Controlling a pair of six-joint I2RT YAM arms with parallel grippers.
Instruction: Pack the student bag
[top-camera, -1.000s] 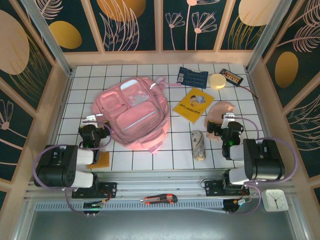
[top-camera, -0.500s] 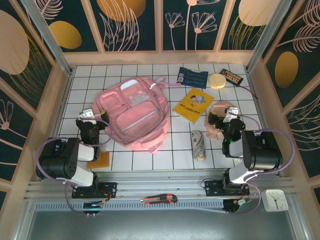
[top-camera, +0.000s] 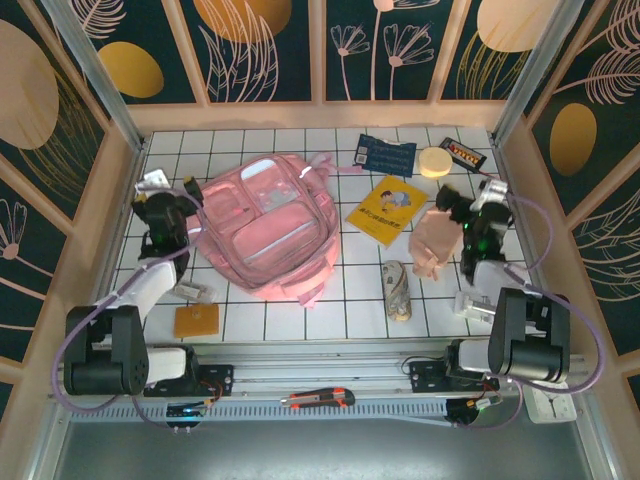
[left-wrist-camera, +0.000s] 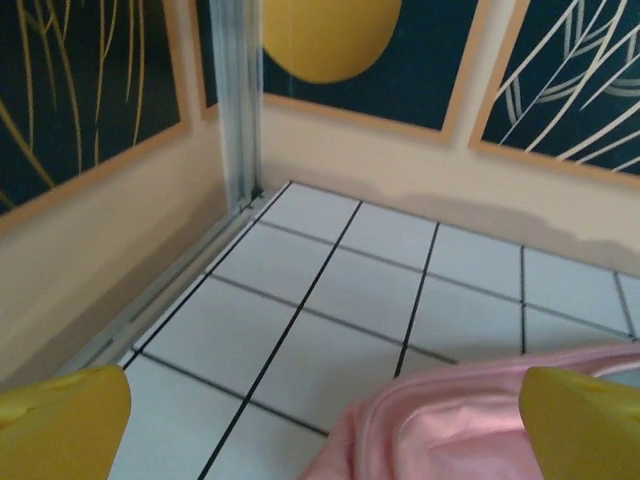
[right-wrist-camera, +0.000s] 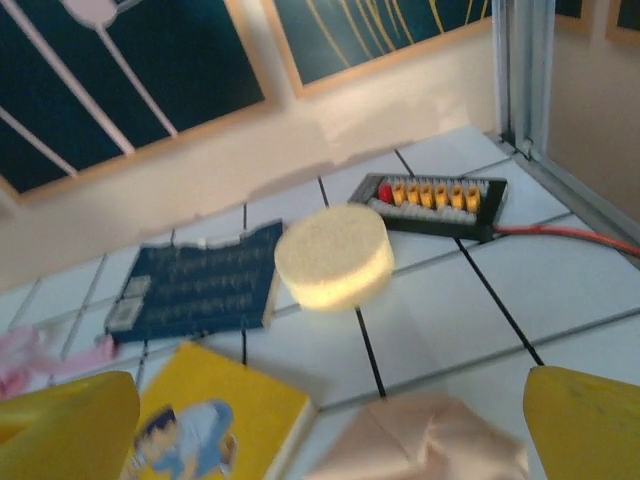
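Note:
The student bag, a large pink backpack with a clear window pocket, lies flat at left centre of the tiled table. My left gripper hovers open just off its left edge. In the left wrist view the bag's pink rim lies between my two yellow fingertips, which hold nothing. My right gripper stands open at the right, above the far end of a peach cloth. Its yellow fingertips are wide apart and empty.
A yellow book, a blue booklet, a round sponge and a black connector board lie at the back right. A patterned roll and an orange block sit near the front. Walls close in on both sides.
Both arms have stretched away from their bases. The left gripper went up along the bag's left side. The right gripper went past the peach cloth toward the back right. Both jaws stayed open.

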